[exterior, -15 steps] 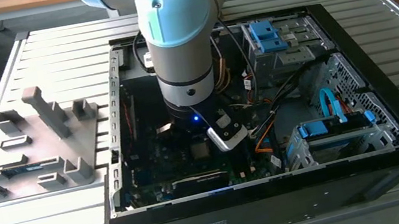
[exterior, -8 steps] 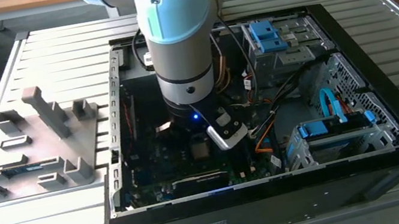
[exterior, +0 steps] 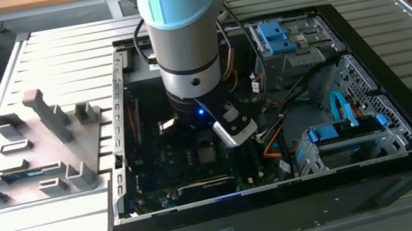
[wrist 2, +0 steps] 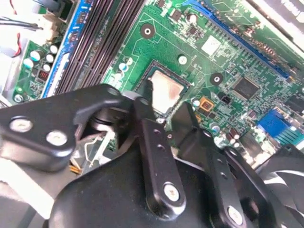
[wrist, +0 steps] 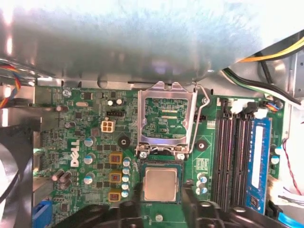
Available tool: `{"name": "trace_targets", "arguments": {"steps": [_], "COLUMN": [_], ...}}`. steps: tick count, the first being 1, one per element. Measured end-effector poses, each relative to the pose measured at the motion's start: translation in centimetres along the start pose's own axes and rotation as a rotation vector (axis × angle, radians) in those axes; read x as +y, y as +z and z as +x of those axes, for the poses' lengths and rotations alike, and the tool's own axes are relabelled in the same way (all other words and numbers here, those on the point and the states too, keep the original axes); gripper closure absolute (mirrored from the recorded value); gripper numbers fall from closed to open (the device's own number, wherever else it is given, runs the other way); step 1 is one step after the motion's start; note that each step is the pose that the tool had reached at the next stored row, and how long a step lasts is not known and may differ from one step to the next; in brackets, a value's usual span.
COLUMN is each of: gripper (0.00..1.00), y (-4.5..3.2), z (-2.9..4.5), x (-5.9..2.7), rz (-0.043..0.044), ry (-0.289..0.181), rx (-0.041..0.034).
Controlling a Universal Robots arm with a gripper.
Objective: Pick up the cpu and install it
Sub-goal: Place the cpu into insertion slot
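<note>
Tray of grey fixtures (exterior: 40,149) at the exterior view's left; at centre, the cpu (wrist: 161,184) lies in its socket (wrist: 162,164), load plate (wrist: 166,118) raised. My gripper (wrist 2: 166,107) straddles it, jaws apart. I judge a finger (wrist 2: 147,123) snagging its edge could tilt it and damage the socket.

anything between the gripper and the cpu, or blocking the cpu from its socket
Nothing visible does. The cpu is already at the socket, right by the gripper, and the hinged metal frame is swung open, clear of it.

1 cpu (wrist: 161,184), 1 motherboard (wrist: 85,137), 1 computer case (exterior: 290,217)
</note>
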State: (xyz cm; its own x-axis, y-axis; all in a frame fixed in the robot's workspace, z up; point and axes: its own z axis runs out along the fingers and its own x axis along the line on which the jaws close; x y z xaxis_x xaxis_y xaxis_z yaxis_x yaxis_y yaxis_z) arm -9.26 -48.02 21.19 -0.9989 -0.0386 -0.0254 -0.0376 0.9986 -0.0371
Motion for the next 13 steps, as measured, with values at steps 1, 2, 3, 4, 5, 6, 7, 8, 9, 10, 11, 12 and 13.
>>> {"name": "trace_targets", "arguments": {"steps": [1, 2, 3, 4, 5, 6, 7, 8, 9, 10, 11, 12, 13], "gripper": [0.57, 0.63, 0.69, 0.75, 0.75, 0.80, 0.80, 0.86, 0.90, 0.90, 0.90, 0.90, 0.90], "y": [0.01, 0.01, 0.06, 0.10, 0.15, 0.20, 0.24, 0.26, 0.27, 0.28, 0.28, 0.29, 0.29], "z": [-0.07, -0.21, -0.50, -0.80, -1.10, -1.41, -1.75, -2.07, -2.30, -2.44, -2.51, -2.60, -2.76], "x": [0.01, 0.00, -0.01, -0.02, -0.03, -0.04, -0.04, -0.05, -0.04, -0.02, -0.01, 0.00, 0.00], "rz": [-0.0003, -0.0008, -0.0025, -0.0050, -0.0082, -0.0108, -0.0121, -0.0124, -0.0125, -0.0129, -0.0129, -0.0128, -0.0128], "ry": [0.000, 0.000, 0.000, -0.001, -0.001, -0.001, -0.002, -0.002, -0.002, -0.003, -0.003, -0.003, -0.003], "rx": [0.0025, 0.0083, 0.0178, 0.0243, 0.0294, 0.0338, 0.0381, 0.0418, 0.0440, 0.0448, 0.0447, 0.0450, 0.0457]}}
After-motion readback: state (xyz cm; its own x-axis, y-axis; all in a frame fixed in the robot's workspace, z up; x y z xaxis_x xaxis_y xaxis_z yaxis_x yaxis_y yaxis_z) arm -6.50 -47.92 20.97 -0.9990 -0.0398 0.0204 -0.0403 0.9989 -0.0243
